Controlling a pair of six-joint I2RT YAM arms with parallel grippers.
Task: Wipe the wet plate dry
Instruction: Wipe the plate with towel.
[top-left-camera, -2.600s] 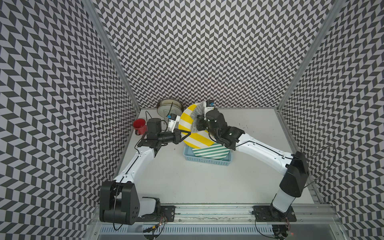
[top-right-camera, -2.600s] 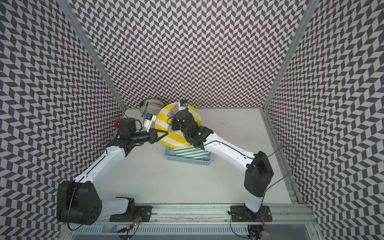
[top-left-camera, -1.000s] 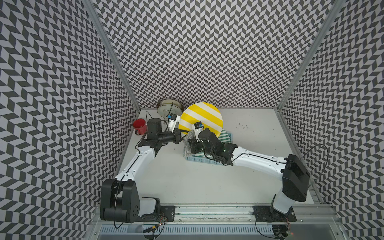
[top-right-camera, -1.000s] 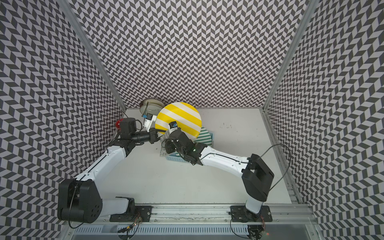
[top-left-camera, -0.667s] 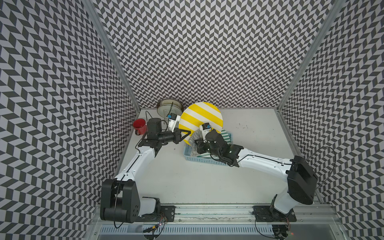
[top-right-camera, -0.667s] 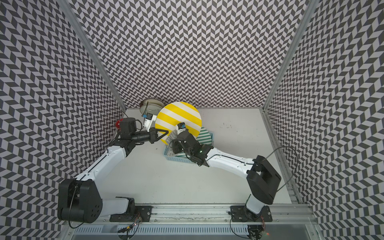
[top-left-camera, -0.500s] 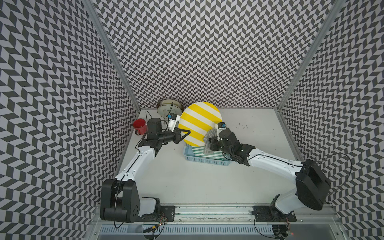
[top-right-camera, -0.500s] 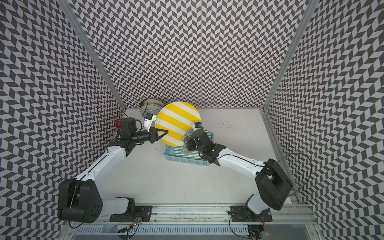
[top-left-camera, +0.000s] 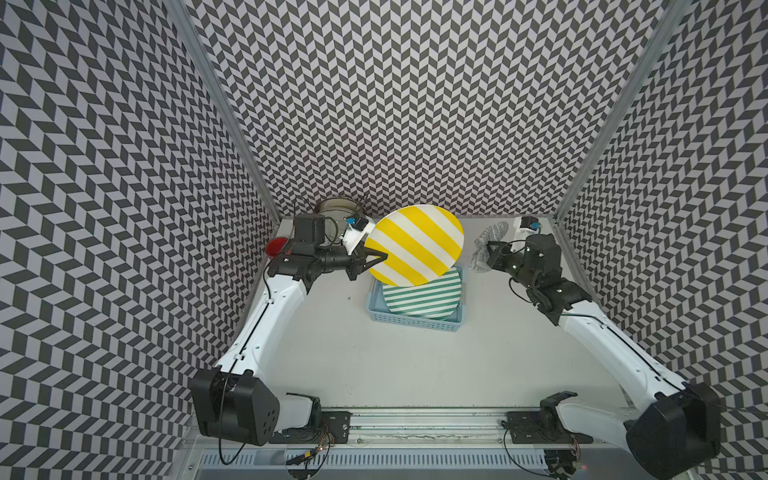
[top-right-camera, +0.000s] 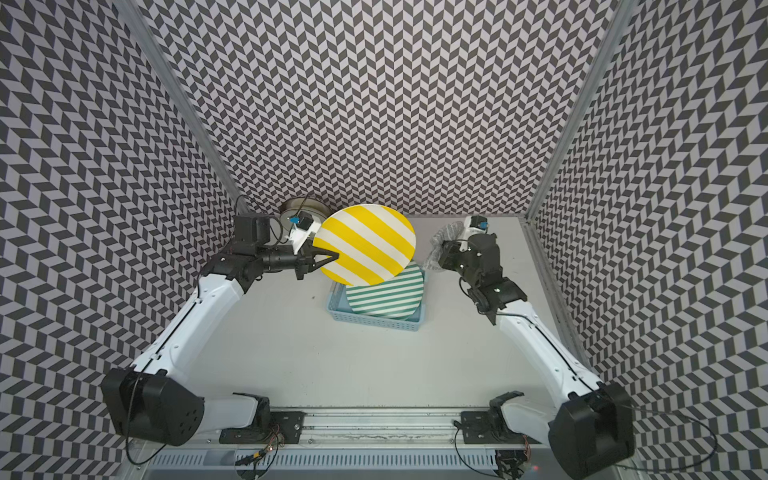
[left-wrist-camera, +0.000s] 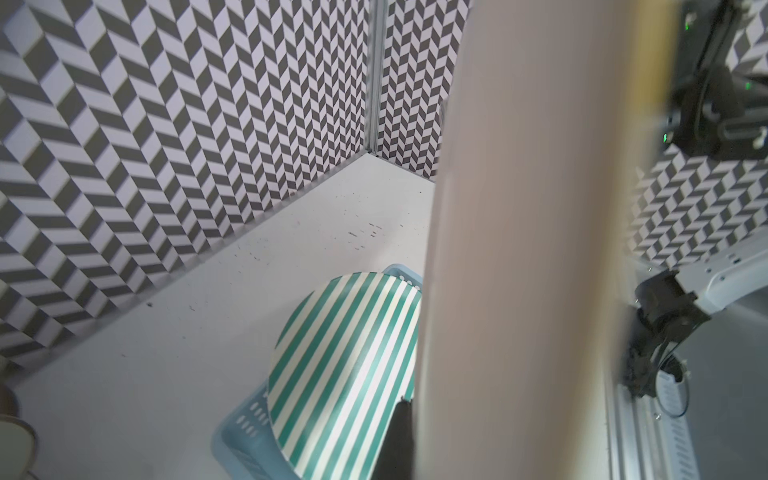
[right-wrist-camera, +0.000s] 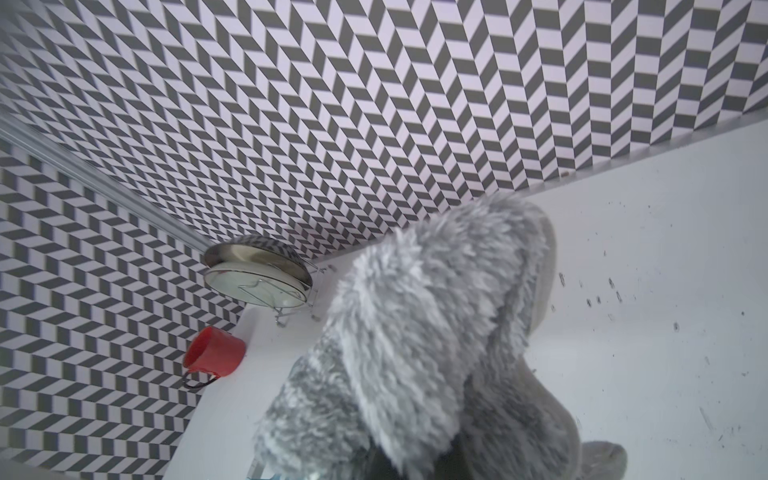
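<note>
while plate (top-left-camera: 417, 245) is held up, cloth (top-left-camera: 482, 257) is apart from it

as shown in both top views, the plate is clamped at its rim by the left gripper (top-left-camera: 380, 258) and held tilted above the basket (top-left-camera: 415, 327). the cloth is pinched in the right gripper (top-left-camera: 492, 251), jaws closed on it, beside the plate with a gap between. a green plate (top-left-camera: 419, 297) is seen lying in the basket.

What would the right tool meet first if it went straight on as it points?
Probably the yellow striped plate held by the left tool; the grey cloth in the right tool would touch first. Height is unclear.
</note>
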